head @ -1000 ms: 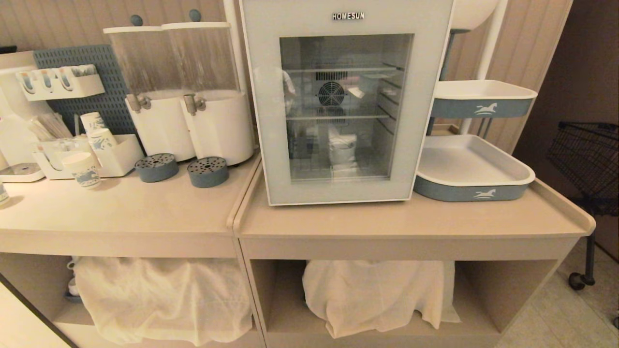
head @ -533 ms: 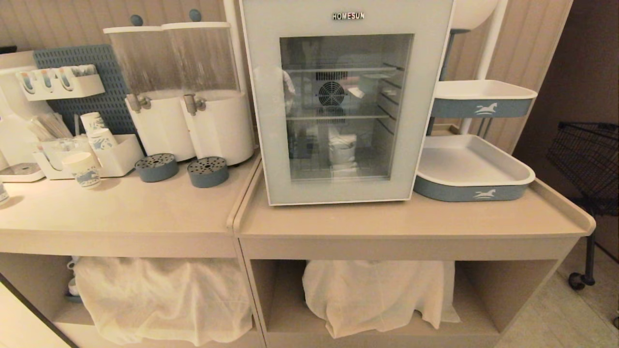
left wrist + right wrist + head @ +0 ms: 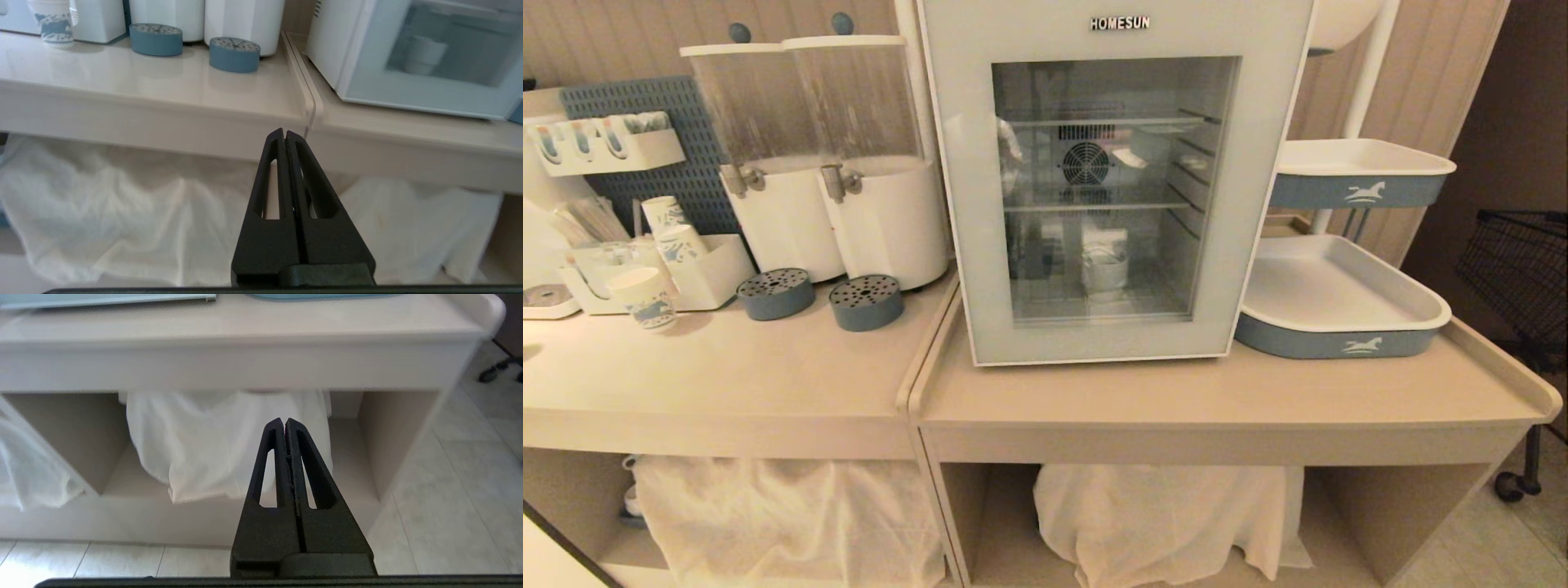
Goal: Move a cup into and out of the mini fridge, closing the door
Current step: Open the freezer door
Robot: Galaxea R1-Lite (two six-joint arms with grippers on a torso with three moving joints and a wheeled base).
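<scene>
The white mini fridge (image 3: pixel 1115 41) stands on the right-hand counter with its glass door (image 3: pixel 968 212) shut. Behind the glass, the white cup (image 3: pixel 1104 265) sits on the fridge floor, also showing as a pale shape (image 3: pixel 423 55) in the left wrist view. Neither arm shows in the head view. My left gripper (image 3: pixel 284 132) hangs shut and empty in front of the counter edge, near the seam between the two counters. My right gripper (image 3: pixel 284 421) is shut and empty too, below counter level, facing the open shelf under the fridge.
Two white drink dispensers (image 3: pixel 800 147), blue drip trays (image 3: pixel 866 300) and paper cups (image 3: pixel 644 298) fill the left counter. A two-tier tray stand (image 3: pixel 1339 298) sits right of the fridge. White cloths (image 3: pixel 1168 514) lie under the counters. A wire cart (image 3: pixel 1519 269) is at far right.
The whole head picture has shifted and the counter looms slightly larger, so the camera has moved closer. Nothing on the counter has moved.
</scene>
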